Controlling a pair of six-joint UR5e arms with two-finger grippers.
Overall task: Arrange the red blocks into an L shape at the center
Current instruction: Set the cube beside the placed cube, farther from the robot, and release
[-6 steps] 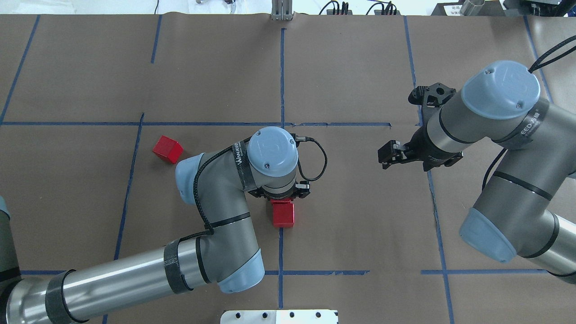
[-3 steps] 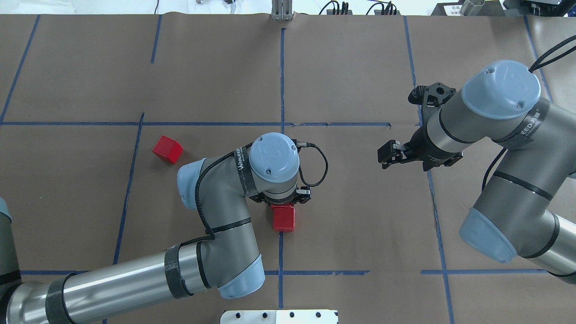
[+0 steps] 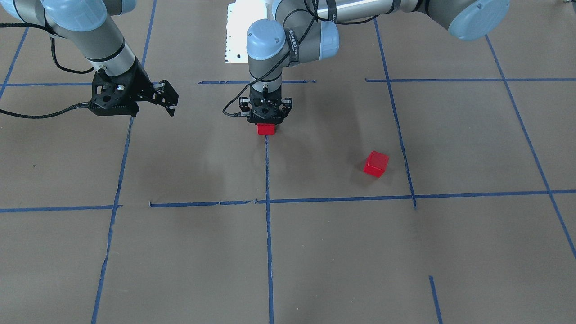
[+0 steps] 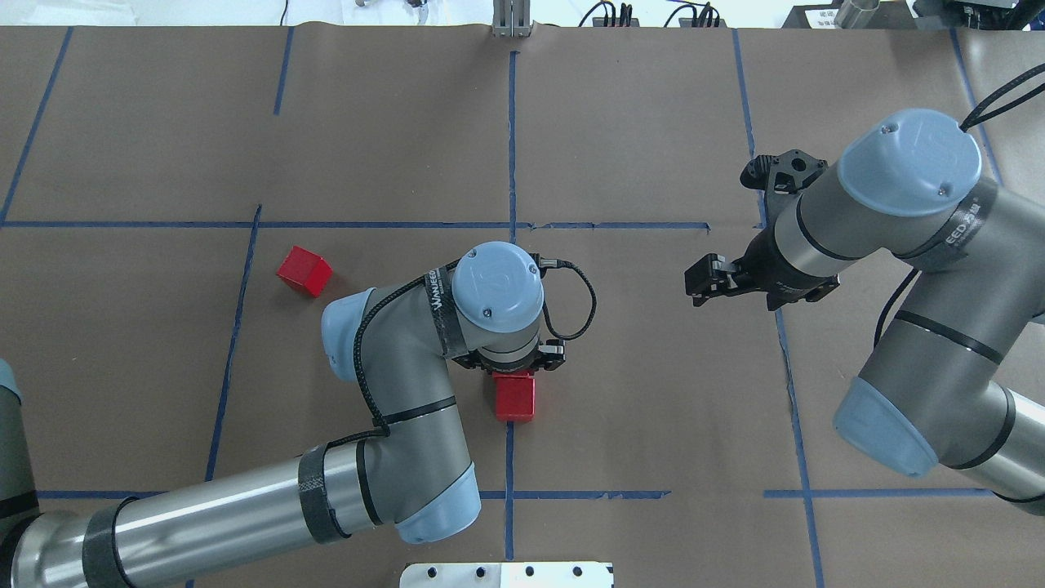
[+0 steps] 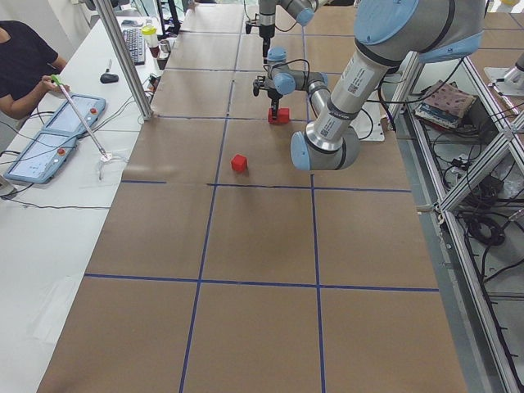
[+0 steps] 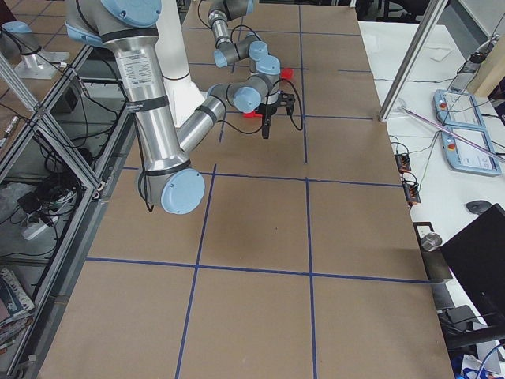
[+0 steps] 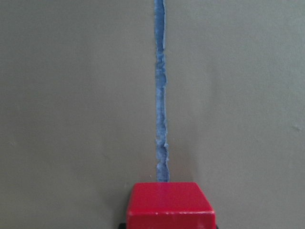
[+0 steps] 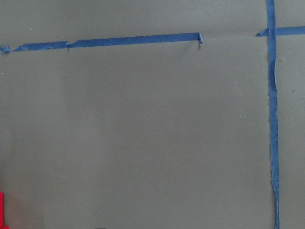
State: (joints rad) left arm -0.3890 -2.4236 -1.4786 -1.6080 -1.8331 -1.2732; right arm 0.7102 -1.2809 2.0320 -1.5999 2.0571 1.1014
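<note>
My left gripper (image 3: 266, 122) points straight down at the center, on the blue tape line (image 3: 266, 157), shut on a red block (image 3: 266, 129) that is down at the paper. In the overhead view the red (image 4: 514, 400) reaches out from under the gripper (image 4: 513, 369) toward the robot, longer than one cube; I cannot tell whether a second block lies against it. The left wrist view shows the block (image 7: 170, 205) at the bottom edge. A loose red block (image 4: 304, 271) (image 3: 376, 164) lies apart on the robot's left. My right gripper (image 4: 696, 287) (image 3: 170, 100) is open and empty, raised on the right.
The white metal base plate (image 4: 506, 574) sits at the table's near edge by the robot. Blue tape lines (image 4: 512, 122) cross the brown paper. An operator (image 5: 24, 61) sits at a side table with tablets (image 5: 61, 135) beyond the far edge.
My left arm has shifted slightly toward the robot with the red block, and the red under it now lines up as one patch. The right arm and the loose block have not moved.
</note>
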